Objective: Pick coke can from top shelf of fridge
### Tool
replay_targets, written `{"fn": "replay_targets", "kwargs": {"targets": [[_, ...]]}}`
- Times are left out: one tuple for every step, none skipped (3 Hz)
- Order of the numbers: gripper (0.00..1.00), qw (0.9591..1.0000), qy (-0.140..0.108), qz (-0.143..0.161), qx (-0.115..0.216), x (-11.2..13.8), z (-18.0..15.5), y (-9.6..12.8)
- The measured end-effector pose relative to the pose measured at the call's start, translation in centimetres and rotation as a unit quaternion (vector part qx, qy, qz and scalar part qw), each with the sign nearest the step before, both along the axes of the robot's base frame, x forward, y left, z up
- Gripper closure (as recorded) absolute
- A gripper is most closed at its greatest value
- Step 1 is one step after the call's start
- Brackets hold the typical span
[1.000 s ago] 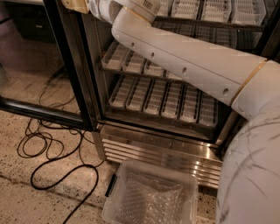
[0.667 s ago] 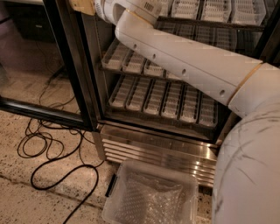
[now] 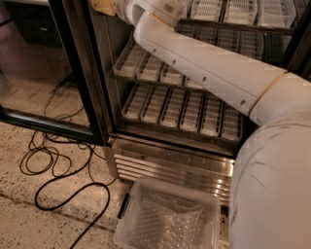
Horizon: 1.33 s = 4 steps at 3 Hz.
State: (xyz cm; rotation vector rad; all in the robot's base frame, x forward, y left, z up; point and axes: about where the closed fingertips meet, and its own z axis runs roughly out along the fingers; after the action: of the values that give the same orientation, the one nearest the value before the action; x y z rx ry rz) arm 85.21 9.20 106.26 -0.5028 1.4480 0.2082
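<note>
White arm (image 3: 209,68) reaches toward 11 o'clock, where the gripper (image 3: 103,6) is cut off by the picture's top edge; its grip cannot be told. At 1 o'clock, the top shelf (image 3: 228,24) carries white trays (image 3: 240,9); the coke can is out of sight. At 6 o'clock, a clear bin (image 3: 127,221) holds crinkled plastic (image 3: 170,223).

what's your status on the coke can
Gripper at top-left edge beside the door frame, mostly cut off. Coke can not in sight. Arm spans the white trays.

The fridge (image 3: 170,165) stands open, white slotted trays lining its top shelf (image 3: 228,24); the gripper (image 3: 103,6) is at the upper left, beside the door frame.
</note>
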Motion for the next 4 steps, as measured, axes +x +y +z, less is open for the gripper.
{"fn": "replay_targets", "kwargs": {"targets": [[0.09,0.9998,-0.018,-0.008,-0.002,1.2,1.2,-0.8],[0.13,0.9995,-0.030,-0.012,0.000,2.2,2.2,-1.2],[0.12,0.9990,-0.043,0.002,0.007,2.4,3.5,-0.3],[0.11,0.9984,-0.045,0.030,0.017,2.1,3.8,1.8]]}}
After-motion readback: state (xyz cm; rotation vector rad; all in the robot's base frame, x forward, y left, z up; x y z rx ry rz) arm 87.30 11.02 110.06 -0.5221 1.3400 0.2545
